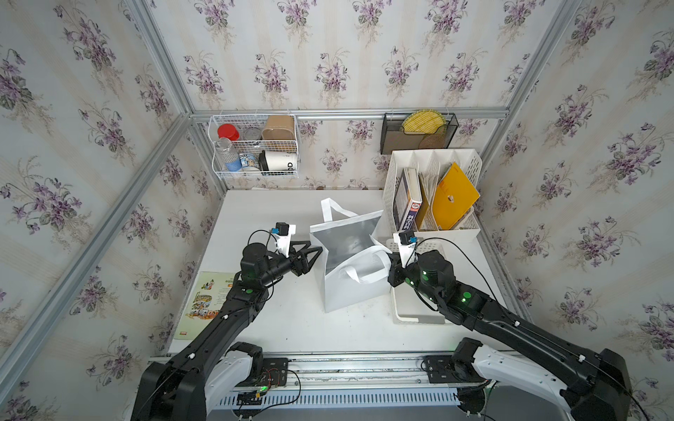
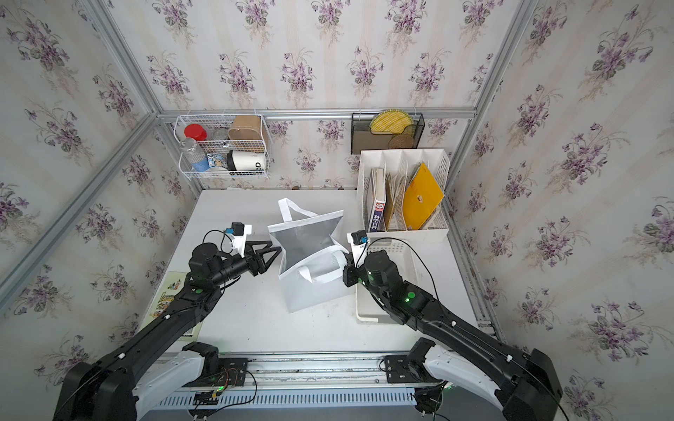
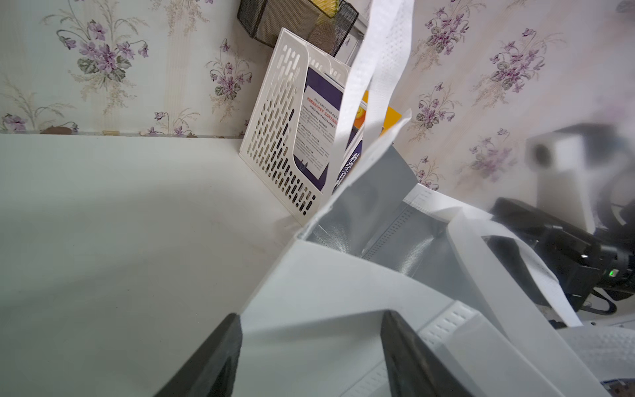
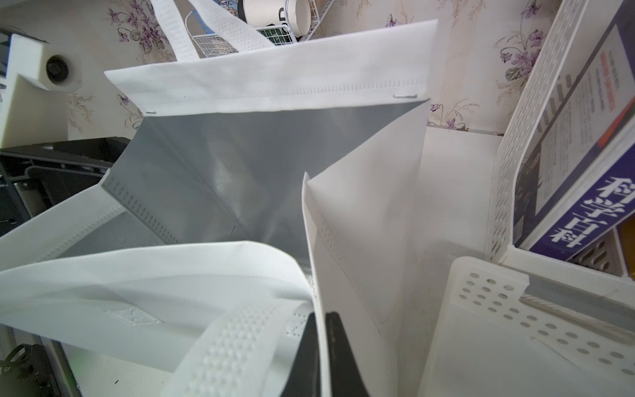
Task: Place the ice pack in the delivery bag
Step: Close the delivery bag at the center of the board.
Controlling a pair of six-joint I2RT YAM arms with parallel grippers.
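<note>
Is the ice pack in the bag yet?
Done: the delivery bag stands open. In hand: the right gripper pinches its rim; the left gripper is open at the opposite side. To do: unclear, the ice pack shows in no view, so it may be inside.

Left arm [image 1: 219, 320], right arm [image 1: 510, 317]: black links, white base shells [image 1: 233, 368] at 6 o'clock, green joint lights [image 1: 249, 291]. Black cables [image 1: 458, 250] loop to white wrist camera mounts [image 1: 284, 242].
</note>
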